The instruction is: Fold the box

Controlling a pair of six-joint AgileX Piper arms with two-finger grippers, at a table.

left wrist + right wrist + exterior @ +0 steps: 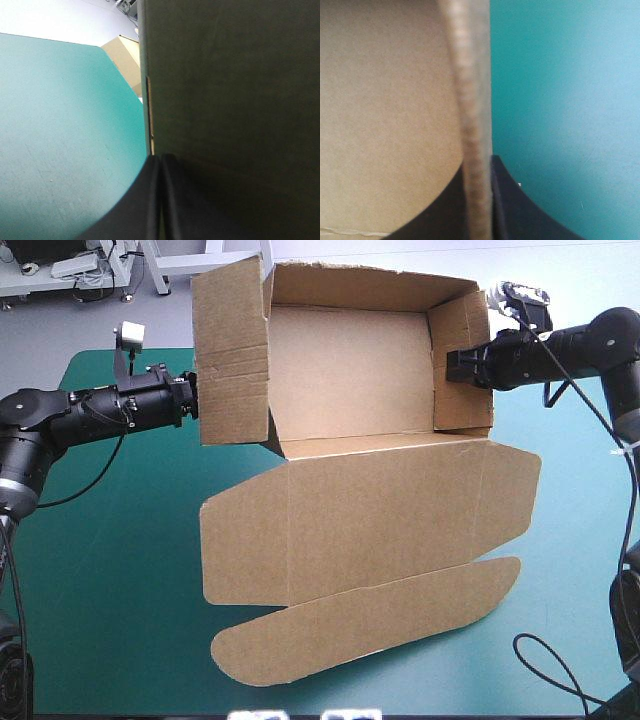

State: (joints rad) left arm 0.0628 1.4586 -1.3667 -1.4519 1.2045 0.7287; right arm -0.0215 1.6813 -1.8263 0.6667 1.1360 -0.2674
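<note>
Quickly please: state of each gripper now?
Left gripper: shut on the box, its left wall.
Right gripper: shut on the box, its right wall.

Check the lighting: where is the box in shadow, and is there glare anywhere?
High view: the box is evenly lit, with no glare. Left wrist view: the wall held in the left gripper is dark, in shadow, while the teal-green cover is bright. Right wrist view: the board at the right gripper is well lit.

Black left arm [90,412], black right arm [585,340], curved fin-shaped jaws
</note>
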